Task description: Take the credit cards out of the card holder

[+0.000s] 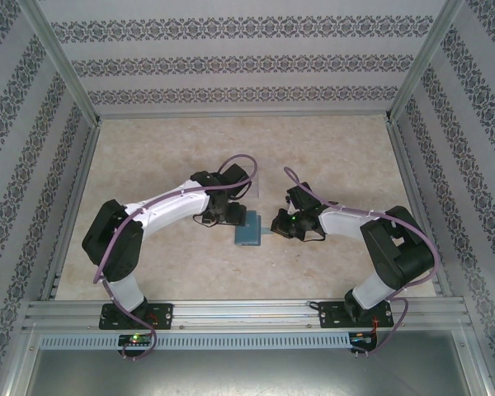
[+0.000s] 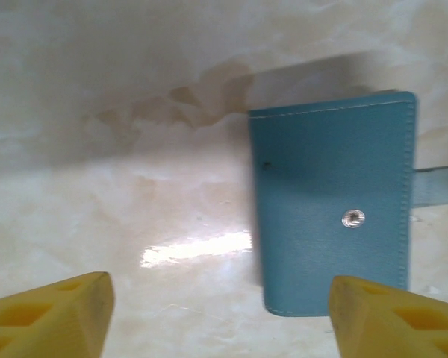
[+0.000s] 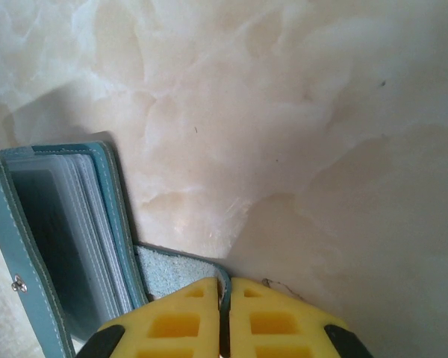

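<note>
The top camera looks down from above and behind the arm bases onto the whole counter (image 1: 330, 148). Both wrist cameras hang close above it, looking past the left fingers (image 2: 52, 317) and right fingers (image 3: 183, 321); all three share the card holder (image 1: 249, 233).

The pale, marbled worktop (image 1: 190, 272) was glossy and threw back a bright streak of light in the left wrist view. Floral-banded wall panels (image 1: 247, 62) closed three sides, and an aluminium rail (image 1: 247, 312) ran along the near edge.
</note>
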